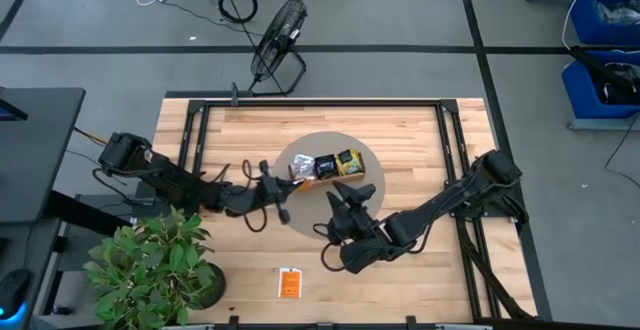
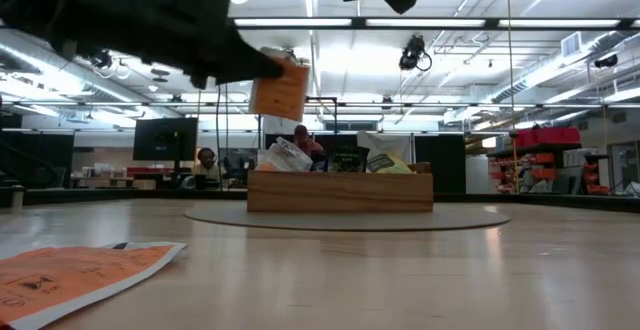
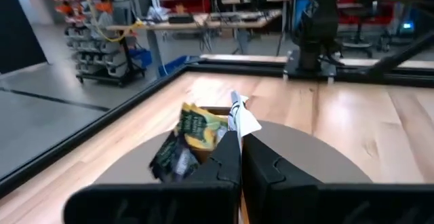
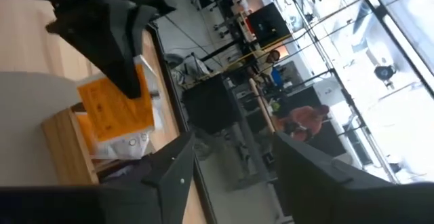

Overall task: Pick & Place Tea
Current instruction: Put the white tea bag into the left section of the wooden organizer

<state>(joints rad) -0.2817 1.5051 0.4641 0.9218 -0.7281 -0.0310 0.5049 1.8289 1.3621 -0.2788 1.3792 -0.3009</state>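
Note:
A small wooden tray stands on a round grey mat at mid-table, with tea packets standing in it: a yellow-green one, a dark one and a silvery one. My left gripper reaches in level from the table's left and is shut on an orange tea packet, held above the tray's left end. My right gripper hovers open just on the near side of the tray, nothing between its fingers. My left gripper pinches the orange packet between its two fingers by the upper edge, coming level from the table's left. The packet hangs below the fingertips, its flat face upright, clear of the tray and of the packets in it.
Another orange packet lies flat near the table's front edge. A potted plant stands at the near left corner. A fan sits on the floor beyond the far edge. People show in the room behind.

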